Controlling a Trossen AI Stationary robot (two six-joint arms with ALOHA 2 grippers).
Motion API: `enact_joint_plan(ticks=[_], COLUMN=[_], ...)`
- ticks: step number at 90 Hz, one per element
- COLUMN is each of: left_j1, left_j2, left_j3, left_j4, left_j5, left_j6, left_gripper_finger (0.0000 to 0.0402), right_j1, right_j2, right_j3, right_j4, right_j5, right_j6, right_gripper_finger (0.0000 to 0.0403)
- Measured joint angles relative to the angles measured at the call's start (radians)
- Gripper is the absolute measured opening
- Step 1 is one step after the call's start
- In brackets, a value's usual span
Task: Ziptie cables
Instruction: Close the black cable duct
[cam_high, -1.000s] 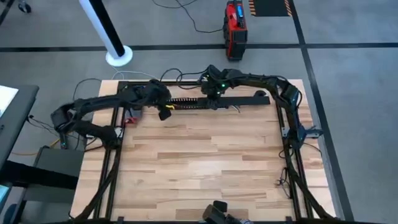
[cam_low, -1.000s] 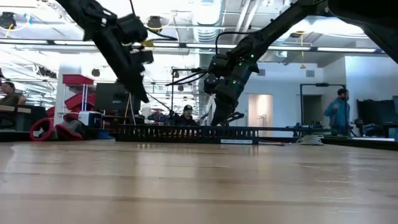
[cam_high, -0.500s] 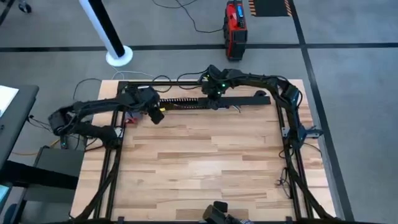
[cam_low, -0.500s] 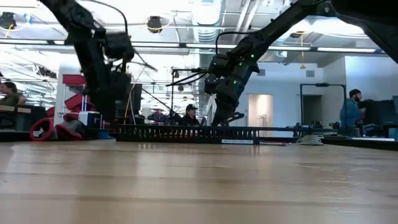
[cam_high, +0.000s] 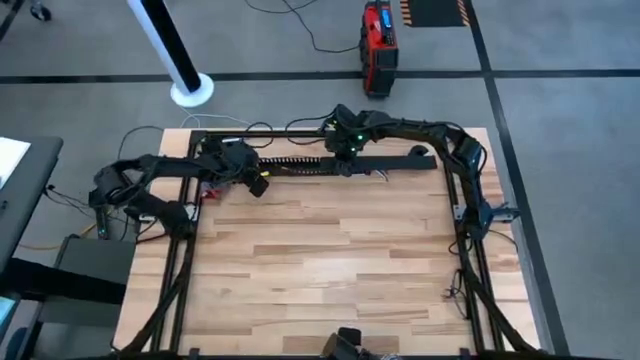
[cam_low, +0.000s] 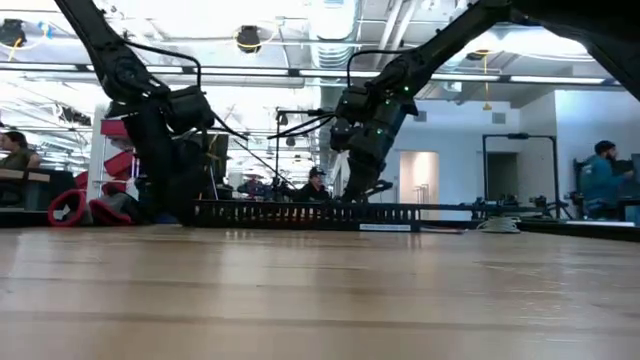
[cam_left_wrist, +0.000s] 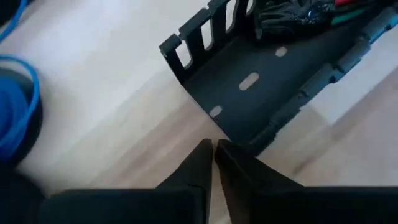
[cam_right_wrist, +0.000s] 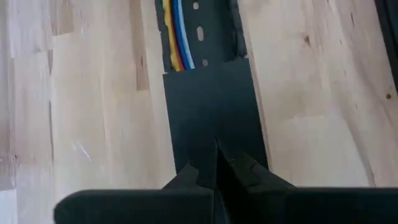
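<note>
My left gripper (cam_left_wrist: 213, 163) hangs low over the wooden table (cam_high: 320, 260), just off the open end of the black comb-slotted cable channel (cam_left_wrist: 261, 87); its fingers are pressed together with nothing between them, the tips hovering over bare wood at about six o'clock from that channel end in my left wrist view. Seen from above, this gripper (cam_high: 257, 184) sits at the nine o'clock end of the channel (cam_high: 300, 167), which runs across the far part of the table. My right gripper (cam_right_wrist: 216, 163) is also closed, fingertips meeting over a flat black rigid strip (cam_right_wrist: 211, 118) that covers the channel; from above it (cam_high: 345, 162) stands near the channel's middle, toward three o'clock from my left one. The cables (cam_right_wrist: 177, 43) lie lengthwise inside the channel, yellow, red, blue and white strands side by side, running out from under the strip's edge. Through my left wrist camera a tangle of them (cam_left_wrist: 298, 14) shows deeper in the trough. A coil of blue cable (cam_left_wrist: 15, 112) lies on the table, well apart from the channel.
</note>
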Motion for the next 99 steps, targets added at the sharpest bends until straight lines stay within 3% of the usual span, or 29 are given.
enact_joint_plan(ticks=[40, 57, 66, 75, 99], left_j1=[0.0, 0.0, 0.0, 0.0, 0.001], left_j2=[0.007, 0.007, 0.007, 0.007, 0.007], left_j3=[-0.002, -0.001, -0.001, -0.001, -0.001], left_j4=[0.065, 0.072, 0.07, 0.067, 0.076], left_j5=[0.055, 0.075, 0.075, 0.074, 0.079], left_j6=[0.02, 0.041, 0.049, 0.065, 0.083], left_gripper_finger=[0.0001, 0.0001, 0.0001, 0.0001, 0.0001], right_j1=[0.002, 0.009, 0.016, 0.015, 0.018], right_j2=[-0.011, -0.054, -0.047, -0.051, -0.047], right_j3=[0.053, 0.098, 0.091, 0.054, -0.031], right_j4=[-0.043, -0.183, -0.234, -0.22, -0.127], right_j5=[0.002, 0.051, 0.128, 0.19, 0.192], right_j6=[0.005, 0.012, 0.052, 0.095, 0.139], right_gripper_finger=[0.0, 0.0, 0.0, 0.0, 0.0])
